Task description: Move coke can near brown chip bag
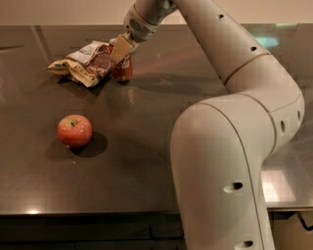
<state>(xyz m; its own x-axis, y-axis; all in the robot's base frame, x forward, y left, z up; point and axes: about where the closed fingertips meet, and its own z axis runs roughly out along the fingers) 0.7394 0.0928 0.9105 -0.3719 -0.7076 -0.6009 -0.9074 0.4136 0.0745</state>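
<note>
Small red cylindrical coke can (123, 71) was noted upright, long axis vertical, on the dark glossy table (146, 146), just right of the wrinkly brown chip bag (84, 63). Gripper (121, 51) was found directly above, tan fingers (122, 46) opening at its top; release was judged under way

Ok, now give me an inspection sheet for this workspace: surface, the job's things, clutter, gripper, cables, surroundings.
Surface: dark glossy countertop, with light reflections on it.
Job's things: coke can standing upright at the far left, right beside the right edge of the brown chip bag; whether they touch cannot be told.
Clutter: one red apple, alone at the near left, well apart from the can and bag.
Gripper: gripper at the can's upper part, opening to let it go; the arm reaches in from the right.
Cables: nothing seen.
Surroundings: pale wall behind the counter.
</note>
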